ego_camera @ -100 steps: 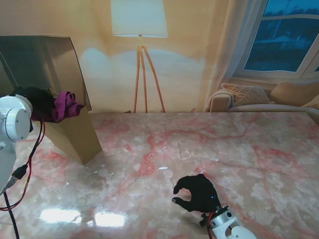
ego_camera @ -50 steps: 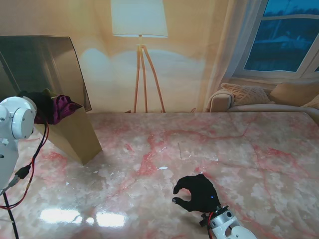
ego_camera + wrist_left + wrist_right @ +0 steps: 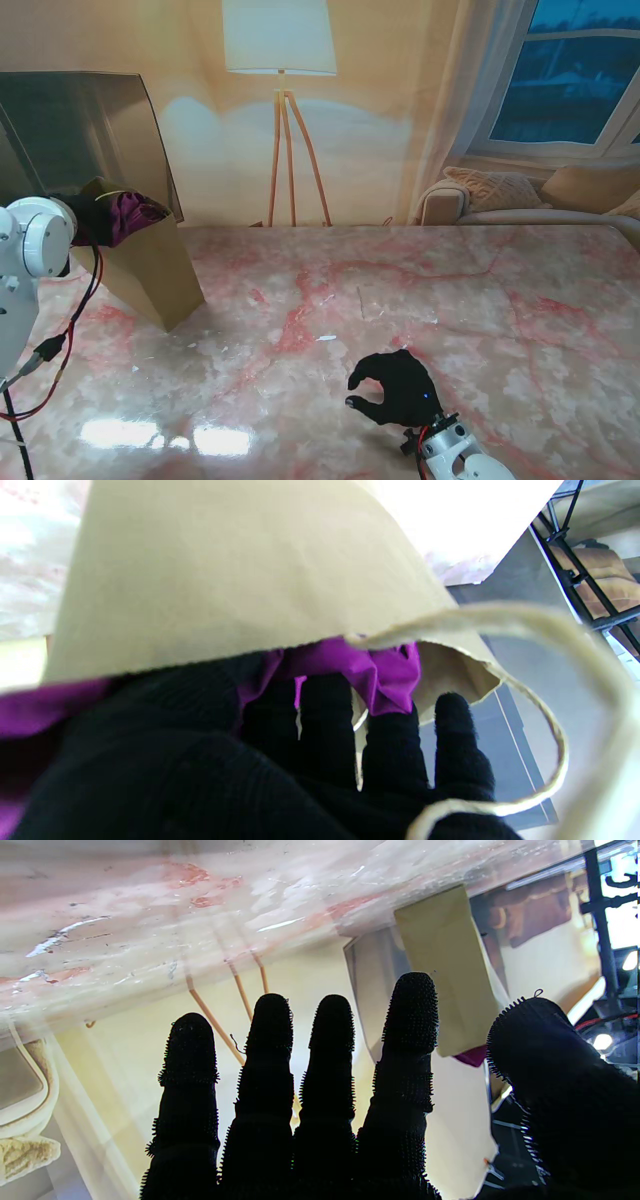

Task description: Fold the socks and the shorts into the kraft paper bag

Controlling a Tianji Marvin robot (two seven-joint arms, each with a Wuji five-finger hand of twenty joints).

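A glossy marble table, pink with red veins, fills the lower half of the stand's view. Behind it runs a backdrop wall showing a tripod floor lamp at upper centre, a sofa with cushions at mid right and a blue window in the upper right corner.

The kraft paper bag stands at the left edge of the frame, tilted, its mouth toward the upper left. The left hand in its black glove is at that mouth, just beyond the white wrist joint. It is releasing the purple shorts, which sit bunched on the bag's rim, partly inside.

The right hand is low in the frame, right of centre, over the table and well apart from the bag; its fingers are curled loosely and spread, holding nothing.

The left wrist view shows what the stand's view cannot: the black fingers lie straight under the purple cloth just inside the bag's paper lip, with a twisted cord handle looping in front. The right wrist view shows four fingers and the thumb held straight and apart with nothing between them, and the bag far off with a purple scrap at its mouth. The socks cannot be made out in any view.
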